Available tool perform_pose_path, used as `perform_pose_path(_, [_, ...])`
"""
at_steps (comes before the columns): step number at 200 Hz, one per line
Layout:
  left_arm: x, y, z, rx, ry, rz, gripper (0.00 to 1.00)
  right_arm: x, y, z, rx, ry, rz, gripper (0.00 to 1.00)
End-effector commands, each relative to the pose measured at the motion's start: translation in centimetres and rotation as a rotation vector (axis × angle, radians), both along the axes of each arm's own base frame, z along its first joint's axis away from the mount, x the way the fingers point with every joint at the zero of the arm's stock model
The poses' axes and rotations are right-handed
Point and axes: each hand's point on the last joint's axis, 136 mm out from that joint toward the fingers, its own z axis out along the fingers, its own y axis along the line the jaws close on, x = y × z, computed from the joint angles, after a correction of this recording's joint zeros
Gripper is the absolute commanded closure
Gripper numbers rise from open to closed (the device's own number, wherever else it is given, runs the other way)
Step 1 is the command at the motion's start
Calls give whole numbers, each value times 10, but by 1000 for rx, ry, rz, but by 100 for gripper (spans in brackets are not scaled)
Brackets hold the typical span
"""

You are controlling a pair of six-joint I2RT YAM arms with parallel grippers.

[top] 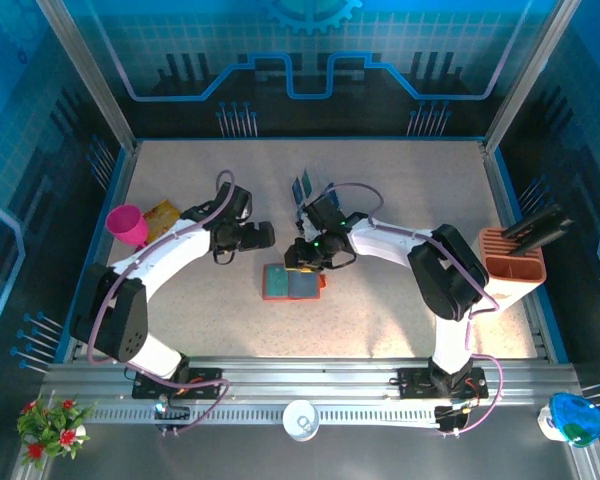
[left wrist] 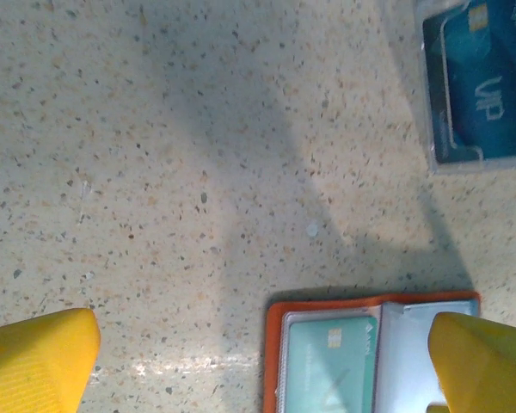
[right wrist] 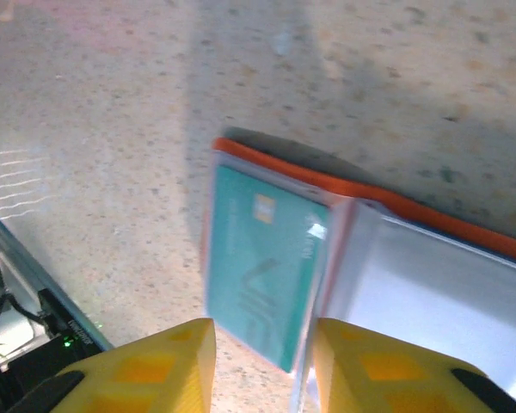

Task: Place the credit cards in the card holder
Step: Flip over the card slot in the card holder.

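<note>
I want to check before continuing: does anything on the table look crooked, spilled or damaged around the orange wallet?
Nothing stands out. The orange wallet lies open and flat on the table, and the teal card sits straight in its left pocket. The right wrist view is blurred, so small faults could be missed.

Pink cup (top: 127,224) far left — orange-white slotted box (top: 511,265) right; flowers (top: 50,425) near corner.

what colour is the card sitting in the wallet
Teal-green card with a pale chip; clearest in the right wrist view.
</note>
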Motion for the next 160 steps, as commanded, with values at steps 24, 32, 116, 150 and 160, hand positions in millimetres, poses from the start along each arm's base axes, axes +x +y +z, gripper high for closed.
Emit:
perform_pose_path(24, [9,5,27,-65,-38,42,1,-10,32,-3,10,23,64,60])
perform_pose_path(32, [9,7,28,-64,-39,46,1,-11,36,-6,8,26,73,60])
perform_pose_path(116, [11,16,29,-71,-37,52,1,-13,46,-34,-7,43,73,60])
perform_pose_path(150, [11,13,24,-82,-28,39,1,-8,39,-17,17,20,65,60])
perform_pose_path(160, [11,12,23,-87,-27,33,1,-6,37,-9,28,7,63,60])
